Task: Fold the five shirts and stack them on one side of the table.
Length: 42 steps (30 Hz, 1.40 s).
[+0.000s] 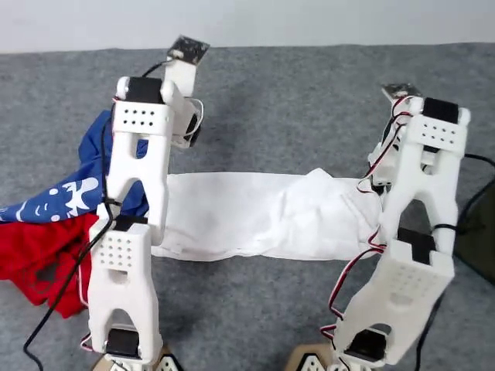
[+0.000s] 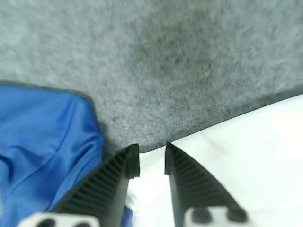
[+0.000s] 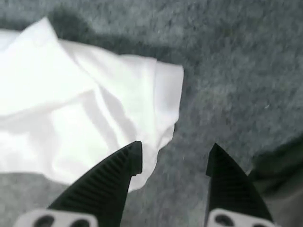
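The white shirt is lying across the tabletop, partly folded, with the blue shirt and red shirt heaped unfolded beside it, so most work is being judged outstanding. The left hand is being held narrowly parted at its edge, the right hand wide over its other end.

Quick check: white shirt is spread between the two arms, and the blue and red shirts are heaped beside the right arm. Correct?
No, the heap is beside the left arm, not the right: the high view shows the blue shirt and red shirt there. The white shirt is spread between the two arms, as you said.
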Motion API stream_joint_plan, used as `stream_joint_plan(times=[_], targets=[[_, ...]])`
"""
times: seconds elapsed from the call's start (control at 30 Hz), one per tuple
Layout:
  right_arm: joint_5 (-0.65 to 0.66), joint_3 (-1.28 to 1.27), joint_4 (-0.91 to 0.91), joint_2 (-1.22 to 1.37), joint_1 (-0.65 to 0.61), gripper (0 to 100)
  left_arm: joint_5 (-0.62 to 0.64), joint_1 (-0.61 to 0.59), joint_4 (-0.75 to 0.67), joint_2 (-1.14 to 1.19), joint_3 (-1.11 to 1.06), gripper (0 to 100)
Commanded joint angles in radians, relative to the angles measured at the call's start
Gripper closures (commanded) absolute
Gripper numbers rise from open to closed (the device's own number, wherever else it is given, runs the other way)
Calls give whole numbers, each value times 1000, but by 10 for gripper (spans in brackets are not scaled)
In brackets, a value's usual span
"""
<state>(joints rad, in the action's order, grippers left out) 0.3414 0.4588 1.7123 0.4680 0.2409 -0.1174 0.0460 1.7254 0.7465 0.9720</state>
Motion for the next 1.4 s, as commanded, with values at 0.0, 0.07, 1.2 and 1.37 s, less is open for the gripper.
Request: stream_joint_plan(times=[0.0, 0.07, 1.2, 1.37], targets=[[-3, 20, 61, -96, 7, 762, -2, 9, 32, -176, -111, 891], [-2, 17, 71, -116, 10, 762, -3, 20, 31, -259, -252, 891], [48, -690, -196, -581, 5, 762, -98, -80, -61, -347, -881, 799], [48, -692, -197, -581, 5, 762, -137, -107, 8, -353, -881, 804]])
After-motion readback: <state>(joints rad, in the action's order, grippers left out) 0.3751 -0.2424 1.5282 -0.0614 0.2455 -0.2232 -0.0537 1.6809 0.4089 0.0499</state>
